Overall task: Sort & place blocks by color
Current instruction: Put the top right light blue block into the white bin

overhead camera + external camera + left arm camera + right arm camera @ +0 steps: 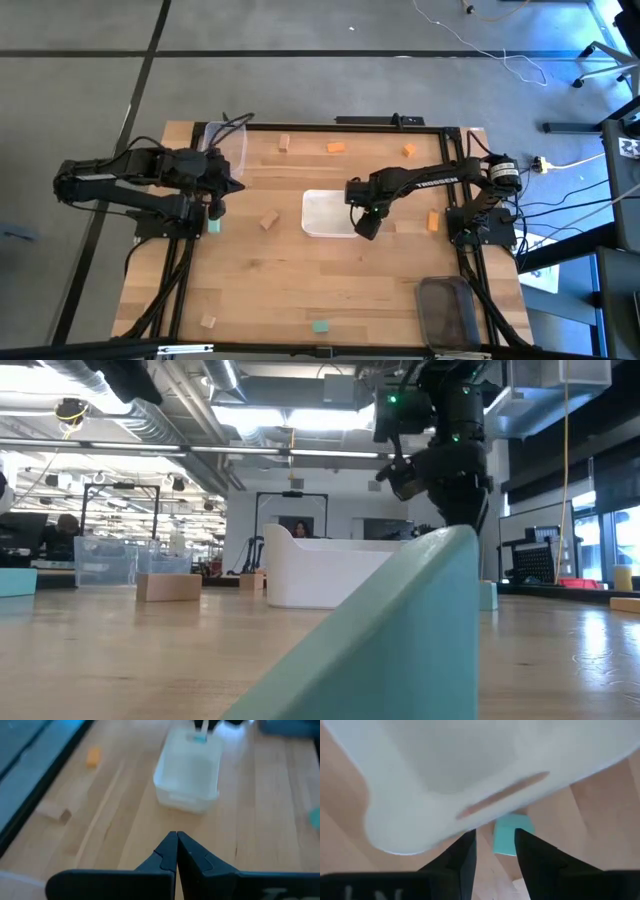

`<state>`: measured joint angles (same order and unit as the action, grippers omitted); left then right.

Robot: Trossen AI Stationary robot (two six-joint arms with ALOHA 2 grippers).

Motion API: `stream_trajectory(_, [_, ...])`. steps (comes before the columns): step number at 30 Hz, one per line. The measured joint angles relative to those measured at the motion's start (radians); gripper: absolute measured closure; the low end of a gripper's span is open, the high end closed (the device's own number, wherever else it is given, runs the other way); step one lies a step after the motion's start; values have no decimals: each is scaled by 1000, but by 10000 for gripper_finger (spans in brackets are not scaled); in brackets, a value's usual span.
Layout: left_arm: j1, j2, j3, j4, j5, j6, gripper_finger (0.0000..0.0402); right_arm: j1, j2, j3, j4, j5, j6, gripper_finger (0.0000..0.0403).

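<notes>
My right gripper (366, 228) (495, 834) is open beside the white tray's (328, 213) right near corner. Its fingers stand over a teal block (507, 839) (200, 738) that lies on the table against the tray's rim; I see no contact. My left gripper (228, 187) (176, 837) is shut on nothing and hovers over the table's left part. Loose on the table are another teal block (213, 226), a wood block (268, 220), orange blocks (335, 148) (408, 150) (433, 221), a far wood block (284, 143), and near the front edge a wood block (207, 321) and a teal block (320, 326).
A clear tub (225, 140) stands at the far left corner behind my left gripper. A second tub (447, 310) sits at the near right corner. In the low view the near teal block (400, 650) fills the foreground and hides the table beyond it.
</notes>
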<state>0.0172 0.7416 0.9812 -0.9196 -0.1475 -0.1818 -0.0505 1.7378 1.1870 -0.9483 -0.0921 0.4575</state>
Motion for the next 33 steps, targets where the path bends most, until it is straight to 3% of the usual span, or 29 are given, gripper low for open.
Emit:
stream_trajectory(7, [0, 75, 84, -88, 29, 5, 401, 0, -1, 25, -19, -3, -17, 267])
stream_trajectory(33, [0, 75, 87, -90, 30, 8, 401, 0, -3, 26, 54, -6, -1, 267])
